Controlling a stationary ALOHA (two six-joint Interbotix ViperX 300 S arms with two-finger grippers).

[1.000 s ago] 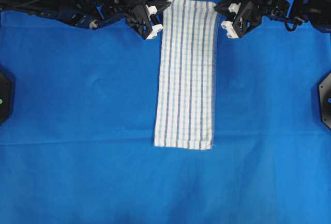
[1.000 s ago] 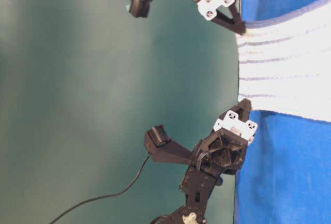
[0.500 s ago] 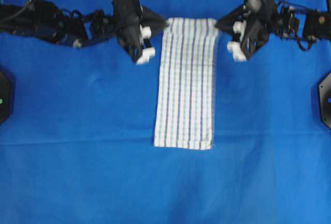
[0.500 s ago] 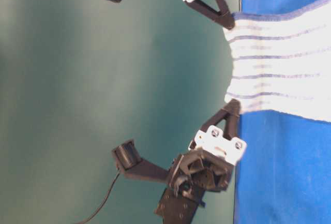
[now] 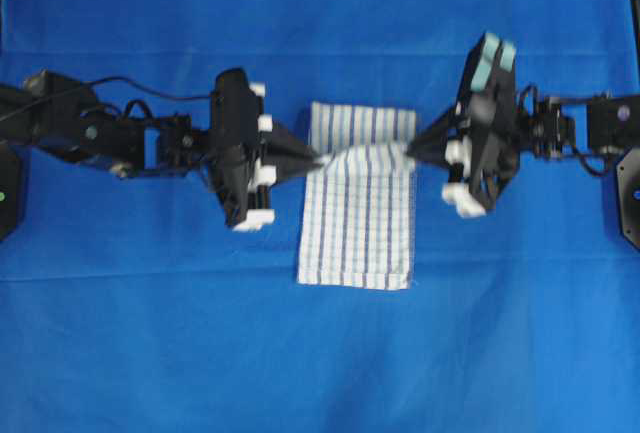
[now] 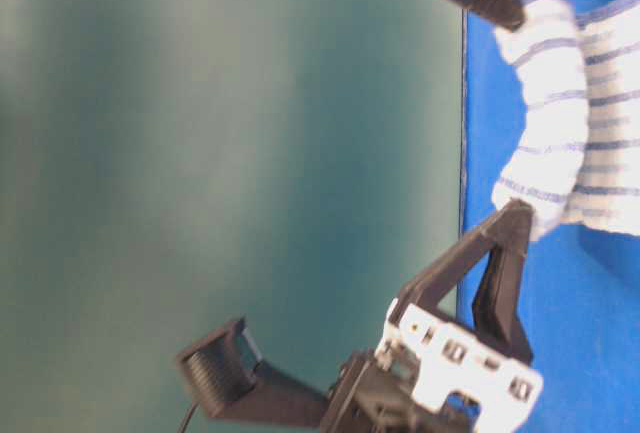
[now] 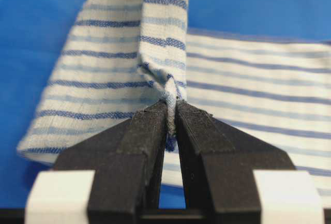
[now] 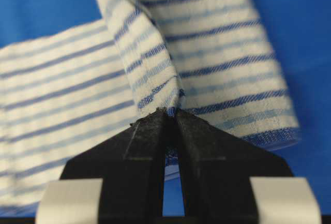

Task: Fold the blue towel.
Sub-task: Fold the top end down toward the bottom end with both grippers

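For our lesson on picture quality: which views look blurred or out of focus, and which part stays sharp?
Overhead: both arms and the white striped woven towel slightly motion-blurred. Table-level: turned sideways, near left gripper soft. Left wrist: black fingertips sharp, far towel soft. Right wrist: right gripper sharp, blue table sheet blurred.

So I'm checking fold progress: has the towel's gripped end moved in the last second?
Yes. In the overhead view the blue towel's gripped end has travelled down the picture toward its resting bottom hem, carried by the left gripper and right gripper.
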